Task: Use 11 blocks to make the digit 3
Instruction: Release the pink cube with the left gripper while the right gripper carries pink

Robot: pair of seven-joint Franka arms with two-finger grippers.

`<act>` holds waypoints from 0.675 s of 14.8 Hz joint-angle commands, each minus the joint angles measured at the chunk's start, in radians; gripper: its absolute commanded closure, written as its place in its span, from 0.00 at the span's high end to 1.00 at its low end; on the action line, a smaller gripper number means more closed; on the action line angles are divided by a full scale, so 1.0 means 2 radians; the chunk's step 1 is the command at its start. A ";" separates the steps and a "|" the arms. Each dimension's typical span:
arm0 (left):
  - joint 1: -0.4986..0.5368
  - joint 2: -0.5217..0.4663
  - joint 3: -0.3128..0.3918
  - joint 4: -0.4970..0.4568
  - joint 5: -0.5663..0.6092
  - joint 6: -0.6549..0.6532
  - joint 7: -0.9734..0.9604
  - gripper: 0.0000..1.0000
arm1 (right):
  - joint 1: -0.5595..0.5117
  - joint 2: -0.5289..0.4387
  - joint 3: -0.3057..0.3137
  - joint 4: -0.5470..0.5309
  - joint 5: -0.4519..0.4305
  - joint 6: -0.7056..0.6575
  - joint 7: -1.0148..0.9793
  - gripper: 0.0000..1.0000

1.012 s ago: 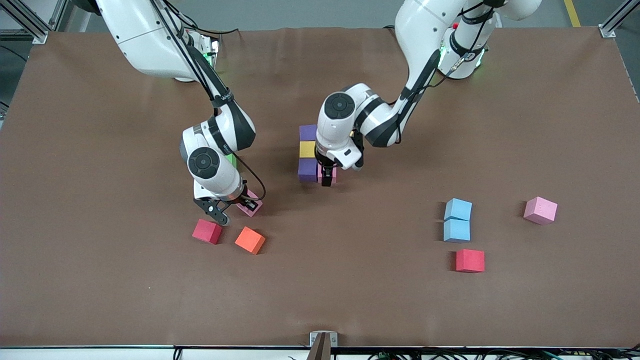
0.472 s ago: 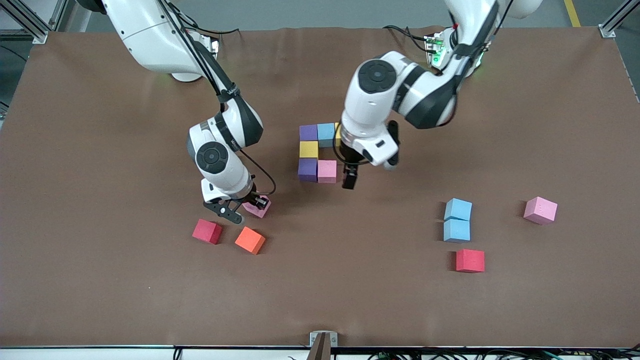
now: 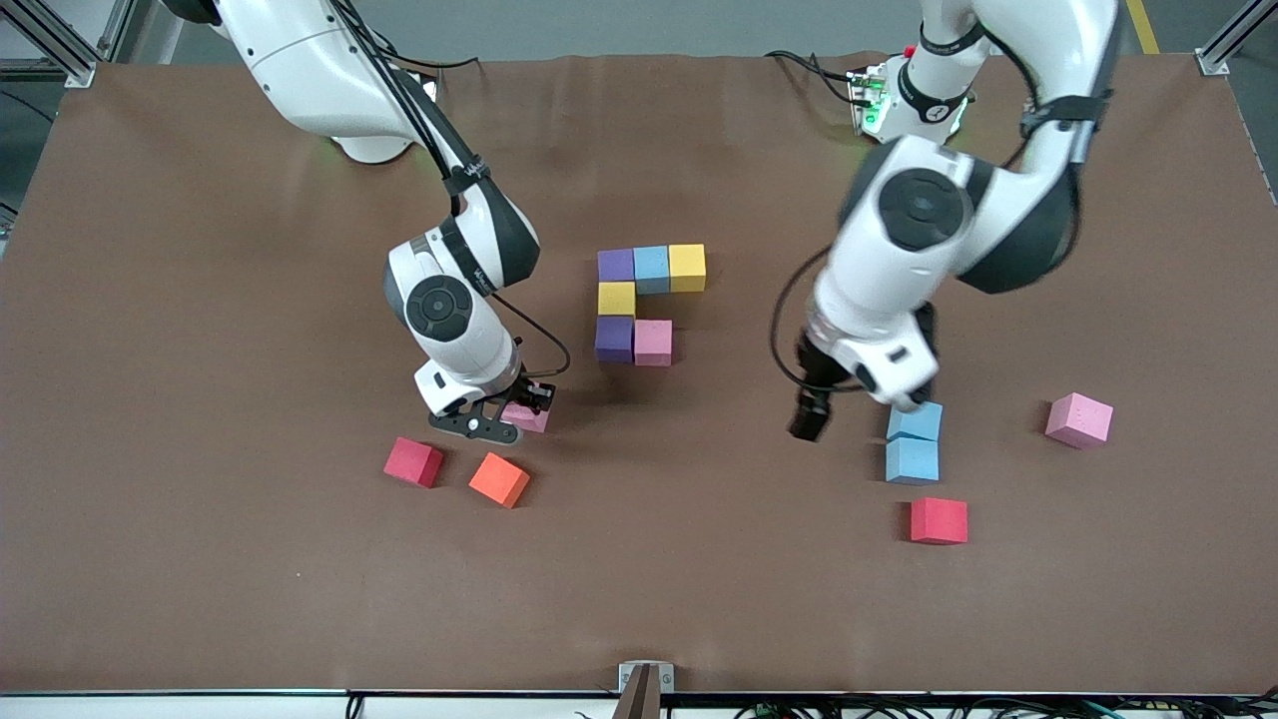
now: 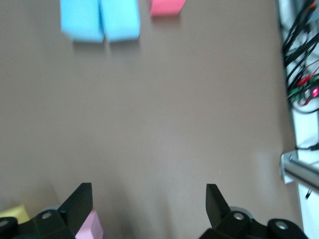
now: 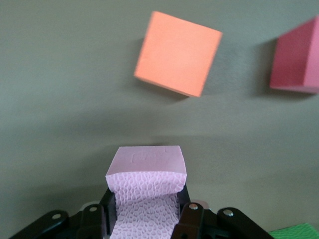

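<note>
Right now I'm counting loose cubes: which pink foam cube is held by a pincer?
The pink foam cube clamped in the right pincer, beside the orange cube; the other two pink ones sit free on the table.

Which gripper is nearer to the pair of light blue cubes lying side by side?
Left. The left gripper, open, hangs right beside the light blue cubes. The right gripper, shut on a pink cube, is toward the right arm's end, by the orange cube.

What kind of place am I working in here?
Likely a robotics lab bench: a table under a brown mat, aluminium framing at its corners, loose cables along its edge, and foam blocks.
</note>
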 commanded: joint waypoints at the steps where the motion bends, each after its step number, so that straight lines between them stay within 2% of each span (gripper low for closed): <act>1: 0.036 0.003 -0.004 0.016 0.010 -0.017 0.068 1.00 | 0.014 0.036 -0.002 0.063 -0.007 -0.028 -0.029 0.00; 6: 0.083 0.002 -0.004 0.049 0.010 -0.074 0.188 1.00 | 0.037 0.072 -0.002 0.108 -0.016 -0.029 -0.019 0.00; 10: 0.112 0.002 -0.004 0.050 0.011 -0.078 0.264 1.00 | 0.055 0.105 -0.002 0.151 -0.015 -0.029 0.013 0.00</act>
